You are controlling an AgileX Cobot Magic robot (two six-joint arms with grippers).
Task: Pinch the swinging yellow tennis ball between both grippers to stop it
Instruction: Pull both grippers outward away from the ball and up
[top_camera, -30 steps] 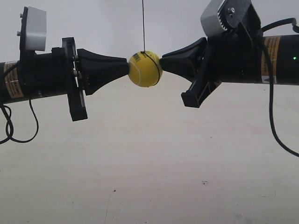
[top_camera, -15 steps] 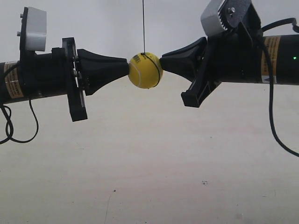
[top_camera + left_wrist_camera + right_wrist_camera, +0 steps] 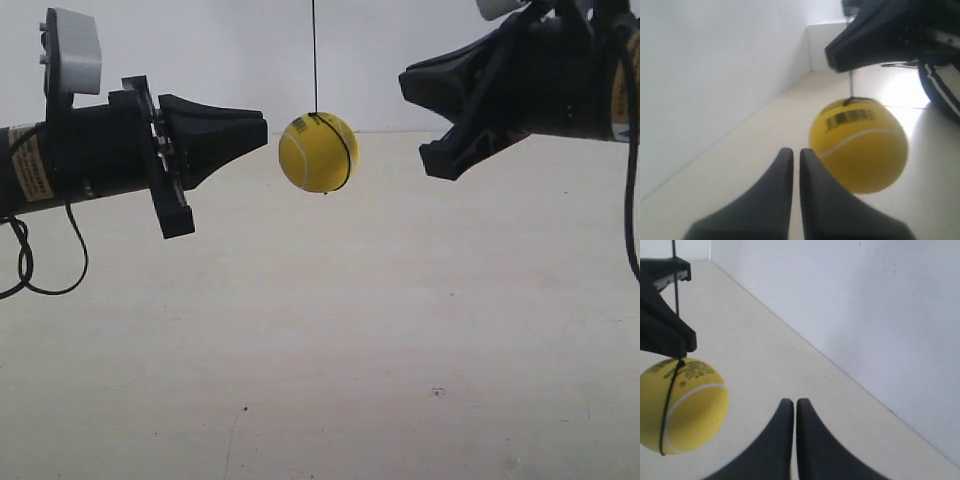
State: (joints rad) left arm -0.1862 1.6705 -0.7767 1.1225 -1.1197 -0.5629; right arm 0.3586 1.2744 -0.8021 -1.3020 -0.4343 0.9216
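ball: the yellow ball (image 3: 318,152) hangs in the air on a thin dark string (image 3: 314,55), above the pale table (image 3: 320,370) and between the two arms. It touches neither arm.
ball face: the white seam and black barcode print show in the left wrist view.
string: it runs straight up out of the exterior view.
near side: the arm at the exterior view's left (image 3: 80,160) is about level with the ball. Its tip is just beside the ball, with a sliver of gap visible.
far side: the arm at the exterior view's right (image 3: 560,80) sits higher. Its tip is well apart from the ball and above the ball's top.
left gripper: the left gripper (image 3: 796,150) has its fingers pressed to a narrow slit and holds nothing. The ball is close ahead, a little off the line of the tips.
right gripper: the right gripper (image 3: 794,401) has its fingers closed together and is empty. The ball is off to one side of them, not ahead.
motion: the ball's edge is slightly soft in the left wrist view, so it may be swinging, but I can't tell from this.
done: both arms are near the ball, but the pinch is over and there is no contact.
left to do: both arms probably only have to draw back. Both tips have already met the ball from opposite sides.
risk: the closed tips are pointed and the ball is round, so an off-centre touch would likely knock it sideways.
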